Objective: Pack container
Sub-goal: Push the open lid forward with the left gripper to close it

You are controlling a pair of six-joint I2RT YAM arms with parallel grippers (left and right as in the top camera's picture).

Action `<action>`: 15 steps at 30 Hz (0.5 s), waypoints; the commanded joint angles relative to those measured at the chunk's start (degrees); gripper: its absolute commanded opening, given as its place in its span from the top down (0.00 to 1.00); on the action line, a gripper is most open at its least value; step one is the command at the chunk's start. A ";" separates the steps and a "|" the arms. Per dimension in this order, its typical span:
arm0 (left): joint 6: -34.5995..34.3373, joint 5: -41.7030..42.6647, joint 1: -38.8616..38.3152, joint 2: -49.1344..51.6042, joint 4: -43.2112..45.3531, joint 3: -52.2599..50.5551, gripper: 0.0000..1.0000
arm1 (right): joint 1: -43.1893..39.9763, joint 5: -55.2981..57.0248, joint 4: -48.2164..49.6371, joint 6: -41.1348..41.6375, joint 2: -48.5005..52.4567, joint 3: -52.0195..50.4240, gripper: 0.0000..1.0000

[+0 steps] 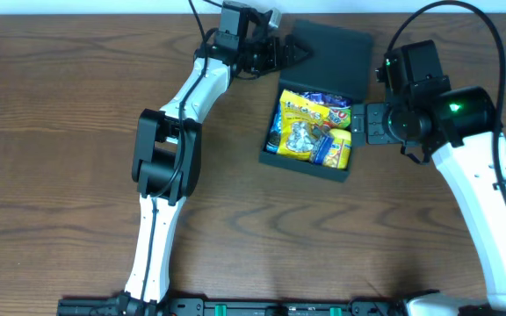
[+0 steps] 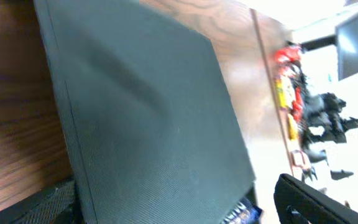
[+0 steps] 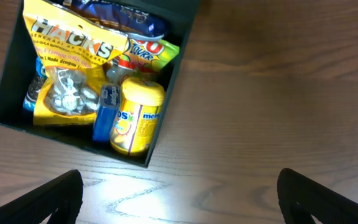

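The matte teal-black square cardboard container (image 1: 304,165), lid flap (image 1: 332,54) open, sits between two wide-open claws: left gripper (image 1: 279,51) at its lid, right gripper (image 1: 357,123) at its rim. Probably light and stiff; pinch the lid's thin edge.

The container (image 1: 330,51) is matte dark teal-black. Inside, a yellow bag (image 3: 67,46) carries pale lettering; at its four o'clock, a yellow tub (image 3: 140,115). The table (image 3: 278,93) shows brown woodgrain.
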 commanded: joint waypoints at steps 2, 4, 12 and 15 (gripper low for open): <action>3.41 10.80 0.02 0.17 2.14 1.27 0.05 | -0.26 1.92 0.22 1.03 -0.04 -0.37 0.01; 3.30 14.40 0.37 0.17 5.09 1.27 0.04 | -0.26 1.90 0.22 1.05 -0.04 -0.37 0.01; 1.60 24.79 1.79 0.04 10.45 4.55 0.04 | -0.26 1.90 0.22 1.05 -0.04 -0.37 0.01; 0.00 28.59 2.27 0.02 10.47 6.38 0.04 | -0.26 1.95 0.22 1.05 -0.04 -0.37 0.01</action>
